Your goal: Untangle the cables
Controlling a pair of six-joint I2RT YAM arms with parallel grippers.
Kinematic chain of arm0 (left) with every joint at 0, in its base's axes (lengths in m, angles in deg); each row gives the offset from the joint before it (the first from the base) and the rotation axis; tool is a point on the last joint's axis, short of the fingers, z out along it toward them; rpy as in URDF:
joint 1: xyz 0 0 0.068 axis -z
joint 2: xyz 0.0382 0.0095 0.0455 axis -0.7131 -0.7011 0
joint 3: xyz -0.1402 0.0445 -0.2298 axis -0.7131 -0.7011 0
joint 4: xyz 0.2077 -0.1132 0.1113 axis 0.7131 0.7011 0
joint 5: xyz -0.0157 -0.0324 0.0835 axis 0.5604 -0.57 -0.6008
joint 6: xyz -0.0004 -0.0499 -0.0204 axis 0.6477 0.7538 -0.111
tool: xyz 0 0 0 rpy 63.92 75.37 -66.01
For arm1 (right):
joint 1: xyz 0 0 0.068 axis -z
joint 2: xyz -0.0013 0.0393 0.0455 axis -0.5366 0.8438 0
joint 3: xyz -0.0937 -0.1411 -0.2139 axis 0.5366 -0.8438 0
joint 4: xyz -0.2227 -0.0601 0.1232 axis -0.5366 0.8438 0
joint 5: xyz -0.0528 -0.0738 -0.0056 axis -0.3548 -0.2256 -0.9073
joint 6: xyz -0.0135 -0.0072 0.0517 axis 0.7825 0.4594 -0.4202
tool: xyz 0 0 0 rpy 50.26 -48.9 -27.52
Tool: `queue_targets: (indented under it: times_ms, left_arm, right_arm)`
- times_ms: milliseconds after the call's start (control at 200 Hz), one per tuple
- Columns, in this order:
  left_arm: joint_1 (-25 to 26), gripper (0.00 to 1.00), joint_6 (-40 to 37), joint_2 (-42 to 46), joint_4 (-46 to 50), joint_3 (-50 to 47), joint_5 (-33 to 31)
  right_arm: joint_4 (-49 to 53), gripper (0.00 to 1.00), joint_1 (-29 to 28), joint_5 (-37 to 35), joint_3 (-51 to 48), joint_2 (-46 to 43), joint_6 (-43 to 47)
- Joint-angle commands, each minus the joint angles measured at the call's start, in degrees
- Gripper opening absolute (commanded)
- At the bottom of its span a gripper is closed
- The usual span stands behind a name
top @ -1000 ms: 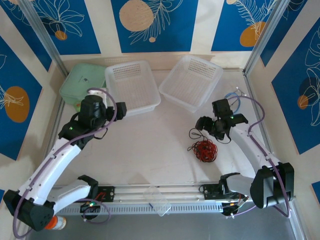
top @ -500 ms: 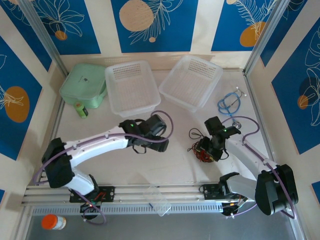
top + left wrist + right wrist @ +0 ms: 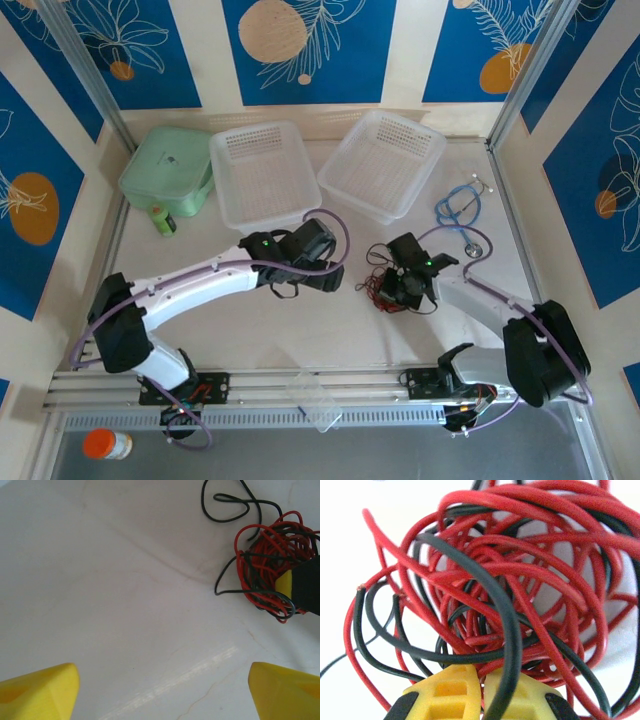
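The cables (image 3: 383,287) are a tangled ball of thin red and black wires on the white table, right of centre. My right gripper (image 3: 398,292) is shut on the ball's near edge. In the right wrist view its yellow fingertips (image 3: 481,680) pinch red strands, and a black wire loops over the right finger (image 3: 525,695). The left gripper (image 3: 337,279) hovers just left of the tangle, open, with nothing in it. In the left wrist view the left gripper (image 3: 162,695) has wide-apart yellow tips over bare table. The cables (image 3: 267,570) lie up right, one black loop trailing off.
Two white baskets (image 3: 262,175) (image 3: 385,160) stand at the back, with a green lidded box (image 3: 165,168) and a small green bottle (image 3: 158,220) to their left. A light-blue stethoscope lies at the right. A clear container (image 3: 316,400) sits on the front rail.
My right gripper has come down on the tangle, shut on it and dragged it a little left. The left arm has swung from the back left to the centre, beside the tangle.
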Motion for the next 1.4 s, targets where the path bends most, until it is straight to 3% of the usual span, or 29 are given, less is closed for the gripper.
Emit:
queue_targets:
  times_ms: [0,175,320,505,645,780,905,1085,1396]
  left_arm:
    - [-2.30,0.88,-2.62,3.86,6.39,1.96,-1.90]
    - [-4.68,0.90,-3.73,7.45,12.21,2.46,-3.12]
    - [-6.50,0.91,-3.02,9.43,13.06,-0.34,-2.19]
    - [-6.92,0.89,-1.31,8.36,8.75,-5.42,1.65]
    - [-6.87,0.84,0.20,6.16,5.28,-8.32,2.98]
    - [-6.92,0.79,1.78,3.90,1.91,-10.55,3.19]
    - [-6.96,0.72,3.04,2.39,-1.83,-12.77,1.54]
    - [-7.75,0.63,3.10,0.21,-9.12,-14.66,1.08]
    - [-8.30,0.61,5.02,-4.01,-18.16,-19.05,5.30]
  right_arm:
    - [-2.87,0.00,-5.17,3.72,3.63,4.88,0.04]
    - [-0.79,0.00,-14.38,5.79,13.32,12.46,0.14]
    - [1.08,0.00,-18.01,8.78,19.55,16.41,0.63]
    - [7.85,0.46,-18.36,6.02,23.05,15.66,0.62]
    - [12.92,0.62,-17.53,2.85,22.61,11.19,-0.14]
    - [13.88,0.68,-15.96,1.53,19.34,5.84,-1.29]
    - [8.62,0.68,-14.36,3.69,15.27,4.10,-2.13]
    - [-0.37,0.68,-14.64,4.39,13.67,10.21,-4.36]
    - [-2.84,0.69,-15.98,2.03,15.11,18.20,-5.84]
